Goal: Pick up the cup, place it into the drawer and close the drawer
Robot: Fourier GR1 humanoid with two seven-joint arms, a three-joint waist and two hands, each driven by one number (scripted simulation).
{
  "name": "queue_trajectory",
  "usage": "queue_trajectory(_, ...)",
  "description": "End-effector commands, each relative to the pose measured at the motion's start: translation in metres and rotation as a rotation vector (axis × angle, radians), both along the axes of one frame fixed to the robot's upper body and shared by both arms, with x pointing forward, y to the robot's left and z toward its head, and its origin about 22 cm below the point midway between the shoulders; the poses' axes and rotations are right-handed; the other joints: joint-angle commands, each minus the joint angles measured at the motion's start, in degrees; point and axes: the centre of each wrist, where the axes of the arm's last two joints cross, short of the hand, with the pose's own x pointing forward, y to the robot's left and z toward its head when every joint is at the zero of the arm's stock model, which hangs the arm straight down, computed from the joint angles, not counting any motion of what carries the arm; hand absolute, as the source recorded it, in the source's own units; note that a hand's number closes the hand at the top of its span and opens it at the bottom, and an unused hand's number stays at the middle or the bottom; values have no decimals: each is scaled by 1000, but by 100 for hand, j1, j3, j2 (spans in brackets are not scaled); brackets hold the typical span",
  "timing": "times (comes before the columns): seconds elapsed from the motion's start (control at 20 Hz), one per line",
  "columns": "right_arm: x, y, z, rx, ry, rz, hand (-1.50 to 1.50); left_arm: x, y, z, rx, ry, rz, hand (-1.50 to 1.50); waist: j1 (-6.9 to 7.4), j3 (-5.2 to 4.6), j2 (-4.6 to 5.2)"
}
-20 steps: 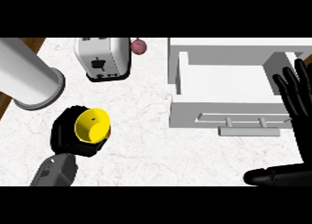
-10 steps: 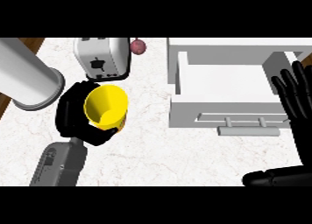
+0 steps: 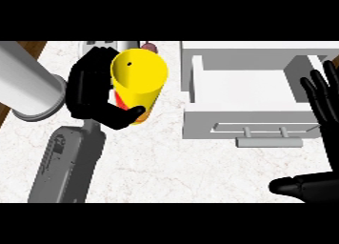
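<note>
Left hand: your left hand (image 3: 95, 95) is curled round the yellow cup (image 3: 138, 81), thumb across its lower side, fingers wrapped behind it.
Cup: you see it held above the counter (image 3: 172, 167), left of the drawer (image 3: 246, 90), its open mouth facing up toward you.
Drawer: it stands pulled open, handle (image 3: 268, 141) at its front edge.
Right hand: your right hand (image 3: 330, 102) rests at the view's right edge, fingers straight and spread, over the drawer's right side; whether it touches you probably cannot tell.
Nearby: a grey cylinder (image 3: 24, 86) lies left of the cup.

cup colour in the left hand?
Bright yellow cylindrical cup, held by the black left hand; head view.
</note>
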Motion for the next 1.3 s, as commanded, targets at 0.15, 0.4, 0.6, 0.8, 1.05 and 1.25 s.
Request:
queue_trajectory(0.15,-6,7,2,-1,22,-10,-150,14,-43,39,56,0,10,150,-18,-1,2)
queue_trajectory(0.4,-9,5,2,-10,4,-12,-150,42,-51,82,93,-14,27,150,-36,0,6)
queue_trajectory(0.6,17,4,3,-3,-15,-6,-150,54,-69,71,133,29,-11,150,-26,0,21)
queue_trajectory(0.8,8,3,3,3,1,-16,-150,55,-105,88,169,71,-6,150,-56,0,13)
queue_trajectory(1.05,-4,11,-3,-9,-1,0,-150,70,-121,79,186,80,37,150,-120,0,24)
queue_trajectory(1.25,3,-11,-6,-13,16,11,-150,76,-139,77,215,97,64,150,-224,3,47)
